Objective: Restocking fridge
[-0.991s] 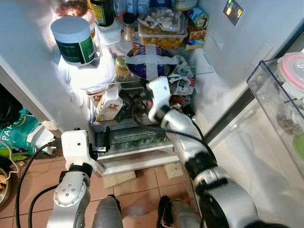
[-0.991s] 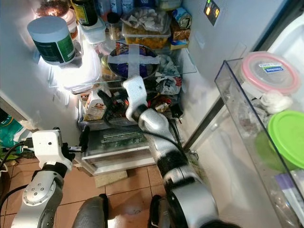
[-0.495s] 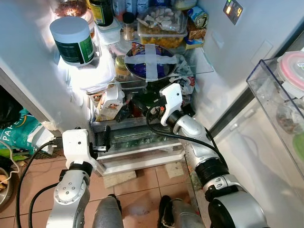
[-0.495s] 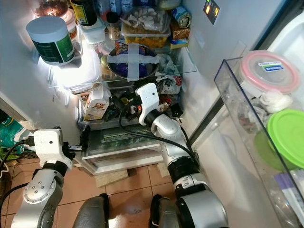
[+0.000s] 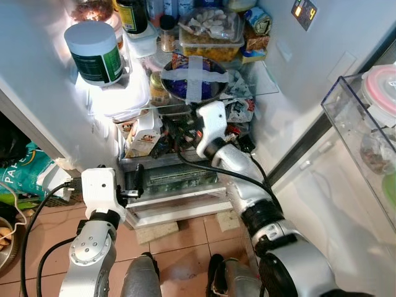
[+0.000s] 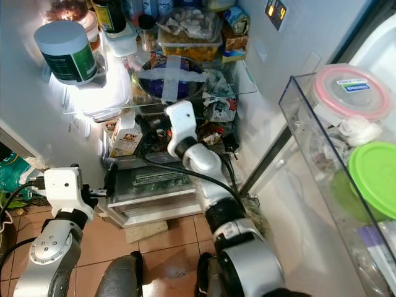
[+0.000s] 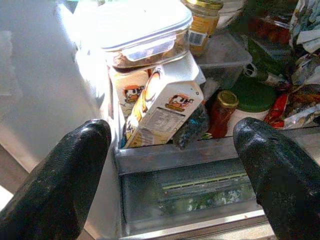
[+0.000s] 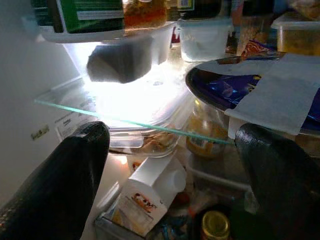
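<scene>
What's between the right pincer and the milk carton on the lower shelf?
Nothing visible. The right pincer is open under the glass shelf edge, aimed at the milk carton leaning at the shelf's left end. The gap between the fingers looks straight onto it. A gold-lidded jar stands close beside the carton, not across the path.

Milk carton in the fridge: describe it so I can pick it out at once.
Start at the glass shelf carrying the taped dark bowl. Below it, on the left above the drawer, the milk carton leans tilted. It is the front one of two white, orange-printed cartons with a cartoon cow, beside a red jar.
</scene>
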Controlling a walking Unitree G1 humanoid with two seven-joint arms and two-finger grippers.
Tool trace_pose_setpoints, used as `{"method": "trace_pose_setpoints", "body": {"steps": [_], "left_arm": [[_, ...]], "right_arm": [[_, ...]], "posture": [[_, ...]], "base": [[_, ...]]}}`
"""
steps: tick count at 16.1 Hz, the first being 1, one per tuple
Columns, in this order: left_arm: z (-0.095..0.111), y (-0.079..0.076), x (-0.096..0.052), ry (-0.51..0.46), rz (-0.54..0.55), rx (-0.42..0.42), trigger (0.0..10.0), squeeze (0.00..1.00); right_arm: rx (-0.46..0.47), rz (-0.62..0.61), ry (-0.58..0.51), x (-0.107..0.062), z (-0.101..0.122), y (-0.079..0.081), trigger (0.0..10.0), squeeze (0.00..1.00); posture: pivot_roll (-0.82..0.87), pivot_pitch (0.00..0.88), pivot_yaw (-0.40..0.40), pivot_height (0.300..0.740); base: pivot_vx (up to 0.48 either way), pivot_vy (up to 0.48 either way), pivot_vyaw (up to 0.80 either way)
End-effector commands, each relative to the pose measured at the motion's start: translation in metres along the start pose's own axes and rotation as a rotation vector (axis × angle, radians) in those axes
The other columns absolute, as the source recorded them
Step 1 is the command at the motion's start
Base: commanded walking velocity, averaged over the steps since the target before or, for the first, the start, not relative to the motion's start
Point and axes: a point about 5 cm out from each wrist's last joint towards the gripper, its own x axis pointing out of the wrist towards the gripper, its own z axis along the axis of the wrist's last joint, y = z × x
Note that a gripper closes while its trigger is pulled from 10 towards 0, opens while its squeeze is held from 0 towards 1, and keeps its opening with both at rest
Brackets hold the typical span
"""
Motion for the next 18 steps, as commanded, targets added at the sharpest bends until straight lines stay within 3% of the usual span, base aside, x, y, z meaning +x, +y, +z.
{"method": "trace_pose_setpoints", "body": {"steps": [1,6,15,16,18], "left_arm": [[-0.004,0.001,-0.001,0.022,0.001,0.002,10.0,0.0],[-0.005,-0.001,0.001,0.025,0.002,-0.003,10.0,0.0],[-0.004,0.0,0.007,0.016,0.003,0.001,10.0,0.0],[-0.004,0.001,0.008,0.015,0.003,0.004,10.0,0.0],[-0.004,0.002,0.009,0.014,0.002,0.009,10.0,0.0]], "right_arm": [[0.005,-0.009,-0.023,0.006,0.005,0.005,10.0,0.9],[0.012,-0.052,-0.023,0.014,0.006,0.012,10.0,0.84],[0.008,-0.148,0.016,0.012,-0.001,-0.001,10.0,0.71],[0.003,-0.158,0.018,0.013,0.0,-0.002,10.0,0.67],[-0.013,-0.2,0.026,0.015,0.0,-0.004,10.0,0.46]], "posture": [[0.24,0.201,-0.03,0.74],[0.24,0.202,-0.034,0.74],[0.24,0.185,-0.031,0.74],[0.24,0.183,-0.028,0.74],[0.24,0.18,-0.024,0.74]], "base": [[0.0,0.0,0.0],[0.0,0.0,0.0],[0.0,0.0,0.0],[0.0,0.0,0.0],[0.0,0.0,0.0]]}}
